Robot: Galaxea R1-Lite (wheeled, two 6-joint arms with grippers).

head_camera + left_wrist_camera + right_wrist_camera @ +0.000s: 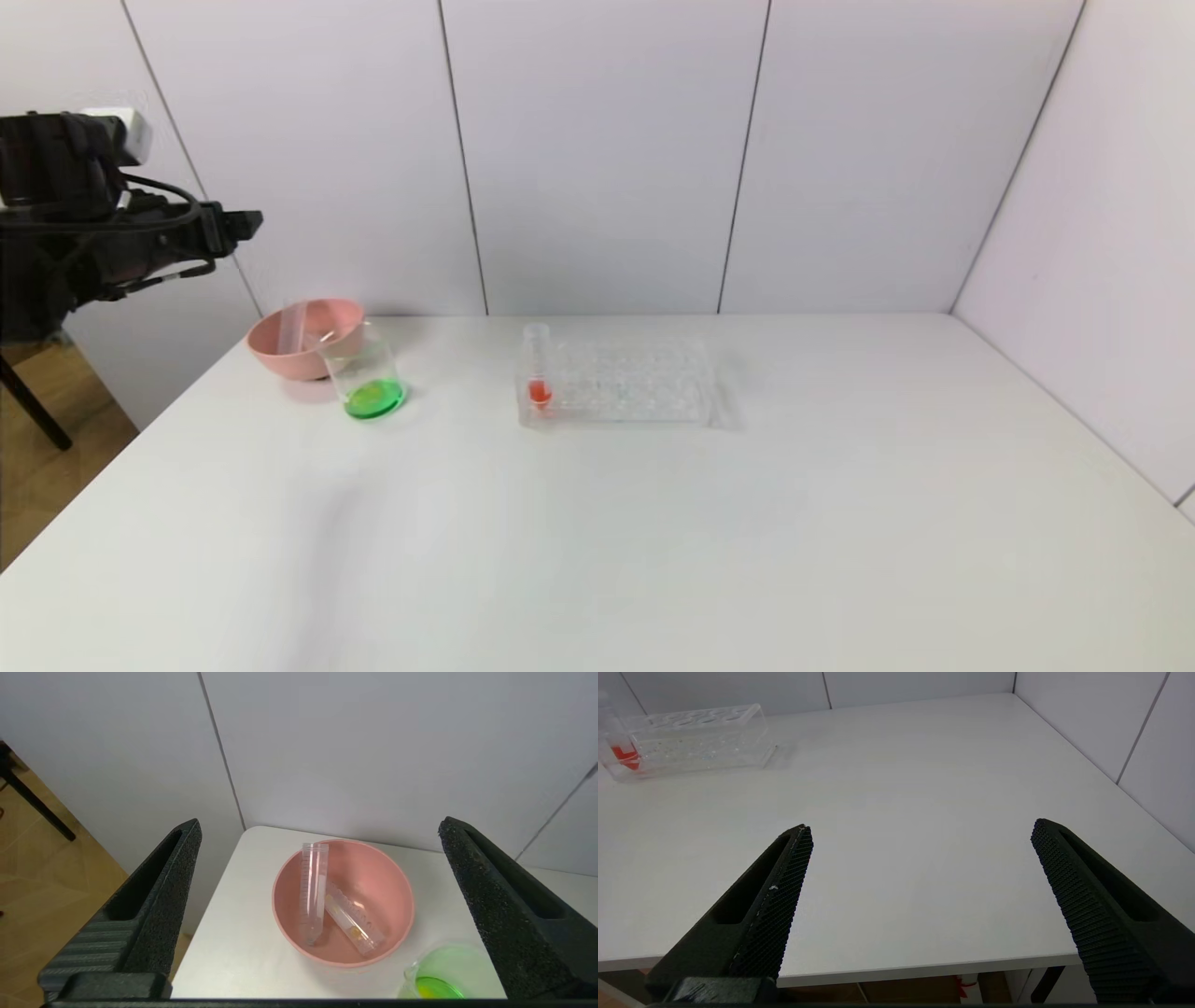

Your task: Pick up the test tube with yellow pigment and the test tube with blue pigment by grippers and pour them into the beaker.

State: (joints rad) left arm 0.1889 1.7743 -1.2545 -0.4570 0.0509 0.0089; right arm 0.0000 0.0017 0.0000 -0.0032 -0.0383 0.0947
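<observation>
The beaker stands in front of the pink bowl and holds green liquid; it also shows in the left wrist view as the beaker. Inside the bowl lies the test tube with yellow pigment, clear with yellow traces. A second clear graduated tube leans on the rim across it, and no blue shows in it. My left gripper hangs open and empty high above the bowl, at the table's far left. My right gripper is open over the near table edge.
A clear many-holed rack sits mid-table with a red-tipped tube upright at its left end. White wall panels close the back and the right side. The table's left edge drops to a wooden floor beside the bowl.
</observation>
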